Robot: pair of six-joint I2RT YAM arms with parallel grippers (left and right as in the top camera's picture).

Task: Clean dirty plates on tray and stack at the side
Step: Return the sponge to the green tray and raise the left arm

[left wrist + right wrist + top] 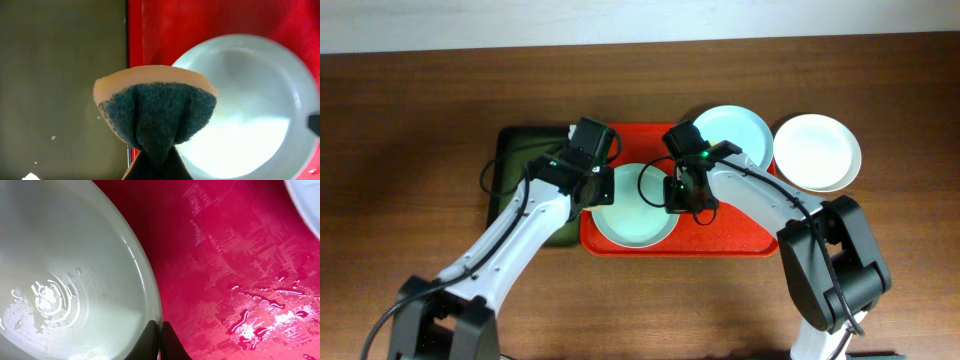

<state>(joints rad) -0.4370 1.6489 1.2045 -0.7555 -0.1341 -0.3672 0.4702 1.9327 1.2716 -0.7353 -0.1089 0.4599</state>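
The left gripper [594, 178] was shut tight on a sponge [156, 112]. The sponge was squeezed in the middle, with its rough dark green side facing the wrist camera and its soft tan side behind. The right gripper [161, 339] was shut too, and its two fingers pinched the right rim of the front plate [630, 218]. This pale blue-green plate sat at the front left of the red tray [745, 238], and I could not tell if it lay flat or was tipped up a little. It looked wet inside, and the tray beside it had small drops on it. The thing that mattered most was where the plate lay from the sponge. The sponge hung over the plate's left edge, right by the line where the red tray met the dark green tray [515, 150]. So the open middle of the plate lay to the right of the sponge, toward the other arm. The plate was round, so it had no long way to line up with. The left arm was the nearer one for wiping, I think, and the right arm's job was to hold the plate. A second blue-green plate [735, 128] lay at the back right of the tray. A white plate [817, 152] sat just off the tray on the table's right side.
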